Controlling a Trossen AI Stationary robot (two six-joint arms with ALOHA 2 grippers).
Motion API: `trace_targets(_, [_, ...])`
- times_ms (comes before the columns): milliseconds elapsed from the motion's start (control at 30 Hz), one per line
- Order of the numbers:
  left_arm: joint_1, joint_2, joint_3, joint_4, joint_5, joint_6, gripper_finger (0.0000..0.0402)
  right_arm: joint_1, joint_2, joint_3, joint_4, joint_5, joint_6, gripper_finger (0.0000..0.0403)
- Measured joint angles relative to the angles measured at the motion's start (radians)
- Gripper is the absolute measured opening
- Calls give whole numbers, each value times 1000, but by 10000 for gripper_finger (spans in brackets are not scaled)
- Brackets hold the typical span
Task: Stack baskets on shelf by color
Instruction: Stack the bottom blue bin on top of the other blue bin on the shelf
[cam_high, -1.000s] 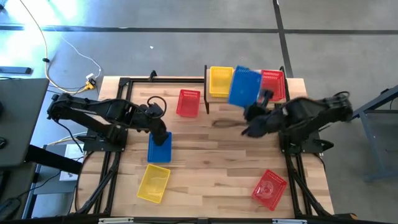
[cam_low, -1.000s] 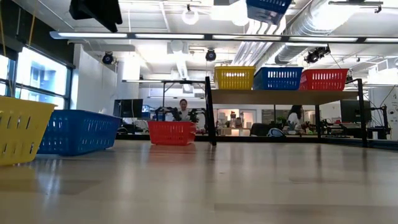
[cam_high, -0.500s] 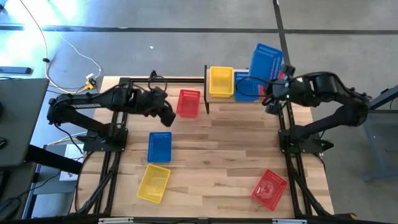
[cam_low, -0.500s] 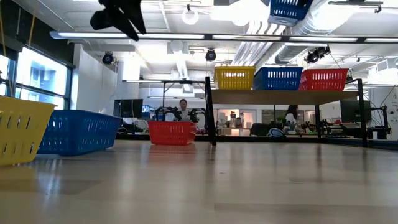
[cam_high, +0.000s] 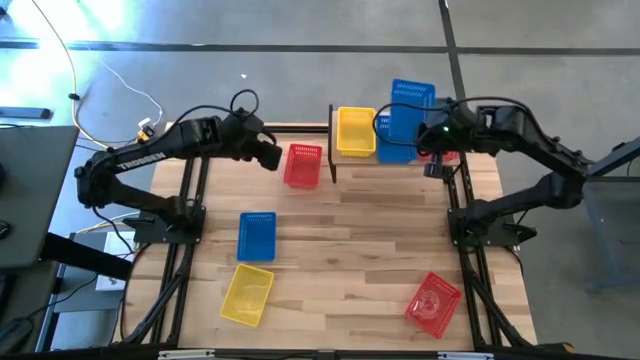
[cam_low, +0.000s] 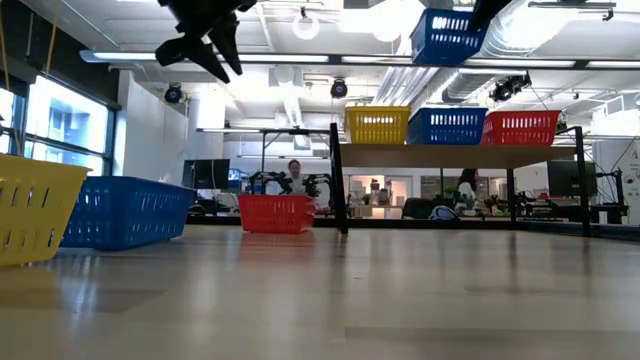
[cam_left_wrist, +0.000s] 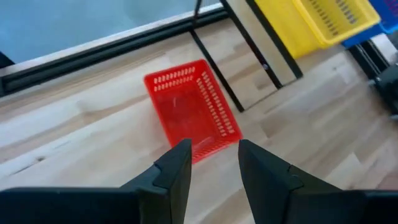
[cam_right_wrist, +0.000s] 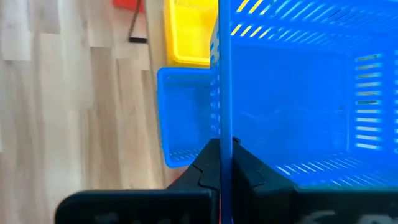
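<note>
Right tool (cam_high: 432, 140) pinches a blue basket's (cam_high: 410, 105) wall, held in the air just above the blue basket on the shelf (cam_right_wrist: 180, 115); stacking means going straight down. Left tool (cam_left_wrist: 211, 165), fingers spread, hovers left of the red basket (cam_left_wrist: 191, 109) on the bench (cam_high: 360, 240).

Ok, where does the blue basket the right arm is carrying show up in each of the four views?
High: the held blue basket sits above the shelf, beside the yellow basket.
Low: top edge, above the shelf's blue basket.
Left wrist: not in it.
Right wrist: fills the right half of the picture, clamped by the right gripper.
Shared landmark: the yellow basket.
</note>
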Motion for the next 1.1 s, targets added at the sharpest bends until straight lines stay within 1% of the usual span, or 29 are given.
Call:
trace_targets(100, [28, 0, 0, 0, 1, 3, 122, -21, 22, 0, -1, -44, 1, 0])
trace_targets(200, [55, 0, 0, 0, 1, 31, 122, -30, 51, 0, -9, -67, 3, 0])
trace_targets(333, [85, 0, 0, -1, 1, 67, 122, -47, 85, 0, -11, -68, 5, 0])
trace_targets(467, [111, 0, 0, -1, 1, 80, 122, -59, 112, 0, -14, -69, 56, 0])
trace_targets(633, [136, 0, 0, -1, 2, 105, 122, -56, 115, 0, -2, -70, 74, 0])
trace_targets(800, [153, 0, 0, -1, 45, 108, 122, -42, 111, -6, 4, -67, 145, 0])
trace_targets(867, [154, 0, 0, -1, 47, 108, 122, -24, 88, -61, 32, -52, 154, 0])
trace_targets(1000, [154, 0, 0, -1, 48, 108, 122, 10, -7, -238, 137, 18, 151, 0])
trace_targets(1100, [154, 0, 0, -1, 62, 106, 122, 14, -54, -295, 216, 16, 105, 0])
